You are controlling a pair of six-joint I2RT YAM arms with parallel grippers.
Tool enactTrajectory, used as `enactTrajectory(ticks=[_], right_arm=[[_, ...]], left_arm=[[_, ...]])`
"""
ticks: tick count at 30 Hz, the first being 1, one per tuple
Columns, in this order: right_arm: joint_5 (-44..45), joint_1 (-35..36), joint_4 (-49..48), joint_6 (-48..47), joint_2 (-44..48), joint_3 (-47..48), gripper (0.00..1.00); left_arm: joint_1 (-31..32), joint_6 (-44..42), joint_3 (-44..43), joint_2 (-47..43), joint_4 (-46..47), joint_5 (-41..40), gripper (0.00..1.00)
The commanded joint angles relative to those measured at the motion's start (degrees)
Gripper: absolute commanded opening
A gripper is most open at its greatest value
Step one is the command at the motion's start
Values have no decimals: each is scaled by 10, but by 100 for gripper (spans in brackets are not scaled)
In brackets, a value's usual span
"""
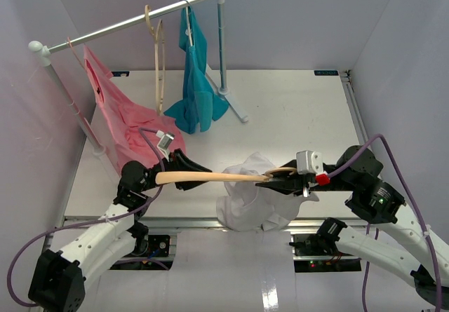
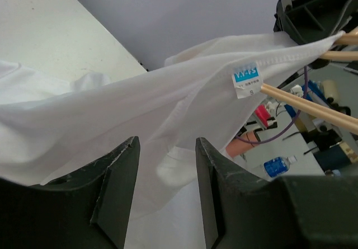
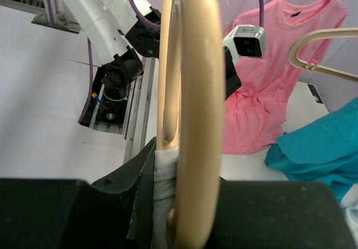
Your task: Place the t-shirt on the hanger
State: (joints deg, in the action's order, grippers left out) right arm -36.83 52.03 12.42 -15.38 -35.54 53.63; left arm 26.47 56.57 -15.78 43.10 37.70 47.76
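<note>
The white t-shirt (image 1: 245,203) hangs in a bunch over the near table edge. The beige wooden hanger (image 1: 210,177) lies level above it, one arm inside the cloth and the other sticking out left. My right gripper (image 1: 277,181) is shut on the hanger (image 3: 198,92), with a fold of t-shirt (image 3: 164,176) pinched against its left finger (image 3: 137,176). My left gripper (image 1: 200,167) sits below the hanger's bare arm. In the left wrist view the gripper (image 2: 166,165) is open, with stretched t-shirt cloth (image 2: 140,103) beyond the jaws. The labelled collar lies over the hanger (image 2: 313,112).
A clothes rack rail (image 1: 133,23) crosses the back left. On it hang a pink garment (image 1: 119,116), a second beige hanger (image 1: 158,52) and a teal-blue garment (image 1: 196,80). The rack's right post (image 1: 222,38) stands on the table. A metal rail (image 1: 175,222) runs along the near table edge.
</note>
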Motion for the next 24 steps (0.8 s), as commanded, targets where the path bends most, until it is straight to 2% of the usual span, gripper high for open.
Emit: enactTrajectory(ticks=[1, 9, 15, 19, 24], right_arm=[[37, -1, -79, 6, 9, -11, 8], [87, -1, -112, 17, 20, -38, 8], [115, -1, -112, 11, 21, -49, 8], [129, 0, -117, 11, 25, -57, 8], [138, -1, -114, 10, 19, -56, 8]], left_arm=[[68, -90, -27, 28, -11, -49, 56], [139, -109, -24, 96, 5, -143, 56], [190, -131, -61, 132, -32, -231, 57], [204, -125, -70, 145, -35, -268, 62], [222, -141, -98, 152, -74, -308, 63]])
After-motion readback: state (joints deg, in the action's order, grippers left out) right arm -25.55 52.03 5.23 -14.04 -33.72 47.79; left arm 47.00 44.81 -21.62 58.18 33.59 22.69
